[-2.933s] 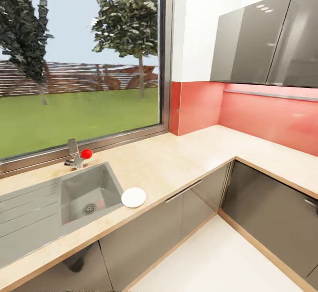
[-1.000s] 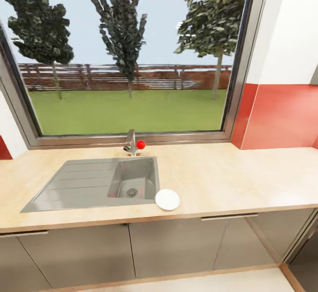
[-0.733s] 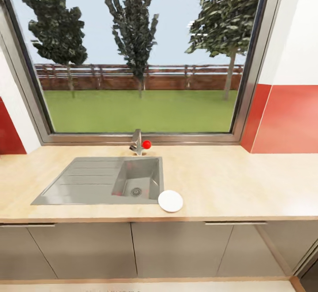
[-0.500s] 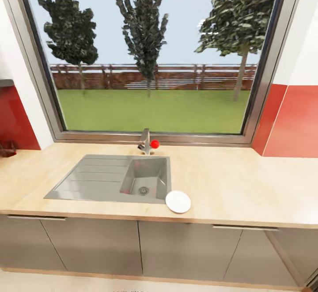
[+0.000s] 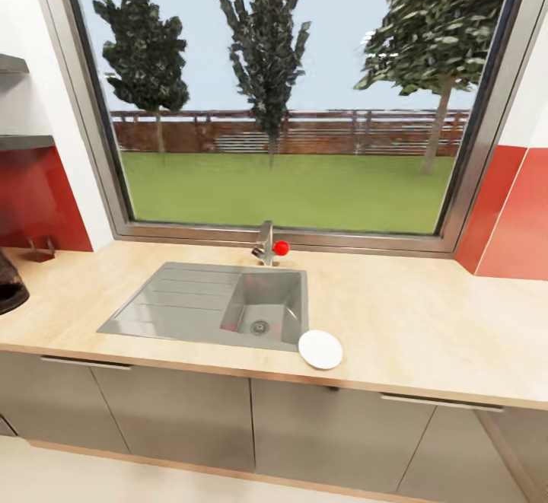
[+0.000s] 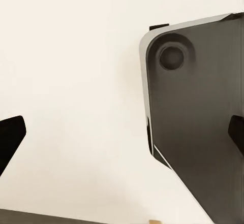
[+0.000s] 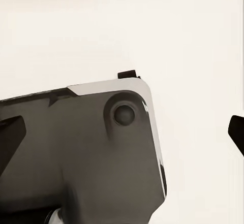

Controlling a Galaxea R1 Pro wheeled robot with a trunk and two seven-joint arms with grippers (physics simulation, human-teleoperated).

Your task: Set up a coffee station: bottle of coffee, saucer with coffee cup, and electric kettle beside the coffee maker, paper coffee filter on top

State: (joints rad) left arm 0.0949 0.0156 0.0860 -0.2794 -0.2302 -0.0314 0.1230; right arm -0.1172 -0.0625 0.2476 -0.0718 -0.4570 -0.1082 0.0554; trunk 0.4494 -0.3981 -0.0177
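So the big picture: this looks like very early days for the coffee station. The long wooden worktop [image 5: 396, 320] runs under the window [image 5: 289, 100] and nothing resembling a finished setup is on the stretch in view. No bottle of coffee, no kettle, no cup and no paper filter that I can make out. My guess is basically every placement is still left to do and the robot is just driving around getting its bearings.

The sink [image 5: 209, 313] sits in the middle of the worktop with the tap [image 5: 266, 244] and its red knob behind it. At the far left edge there's a dark rounded thing [image 5: 9, 286] on the worktop. It could be the coffee maker, but it's cut off so I can't tell. Above it, a bit of shelf [image 5: 19, 140] pokes in.

The one task thing I'd bet on is the small white disc, probably the saucer [image 5: 320, 349], lying flat just beside the sink's right front corner, near the worktop's front edge.

Versus the earlier head frames, the whole view has swung leftward from the corner cabinets along the worktop, so that's the camera moving, not the stuff. The saucer hasn't budged relative to the sink.

Claws: the left claw [image 6: 122, 132] and right claw [image 7: 122, 132] both have their dark tips spread wide at the picture edges, with nothing between them.
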